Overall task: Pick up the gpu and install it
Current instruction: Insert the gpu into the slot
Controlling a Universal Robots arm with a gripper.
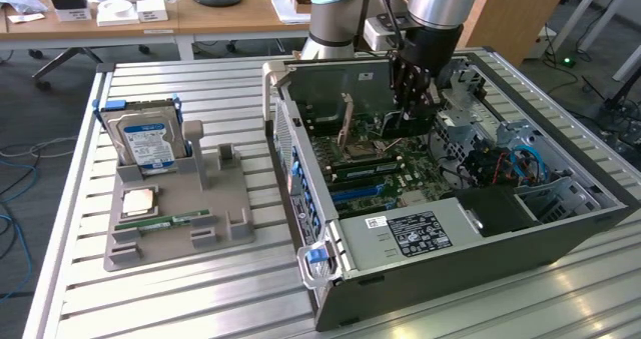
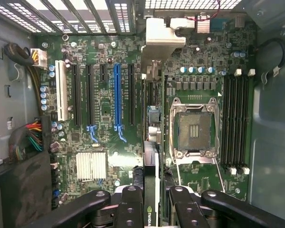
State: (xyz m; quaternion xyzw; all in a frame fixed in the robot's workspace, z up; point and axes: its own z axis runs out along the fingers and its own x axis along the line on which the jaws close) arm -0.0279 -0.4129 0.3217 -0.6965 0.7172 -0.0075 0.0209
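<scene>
Pincer (image 2: 155,205): We see two black fingers closed partway, clamping a card between them by its two flat faces.
Gpu (image 2: 152,166): Held in the pincer and seen edge-on, inside the open computer case (image 1: 451,234). Its silver end bracket (image 2: 164,40) lies towards the case's slotted rear wall.
Position over the board: The card hangs above the motherboard (image 2: 133,142), on a line between the blue slot (image 2: 117,95) and the CPU socket (image 2: 194,130). We cannot tell whether its lower edge touches a slot.
Handling: We judge the card stiff, fairly light and fragile. Its exposed circuitry and contact edge would not stand knocks or twisting.
Where to hold: We think the cooler and board faces near the upper edge are the safest place, as here. That leaves the contact edge and bracket free.
Case: It lies on its side on a slatted metal surface (image 1: 180,294), with the arm (image 1: 436,9) reaching down into it.
Farther off: At the exterior view's left, a grey holder (image 1: 170,234) carries an upright hard drive (image 1: 148,140) and a flat-lying memory stick (image 1: 161,223).
</scene>
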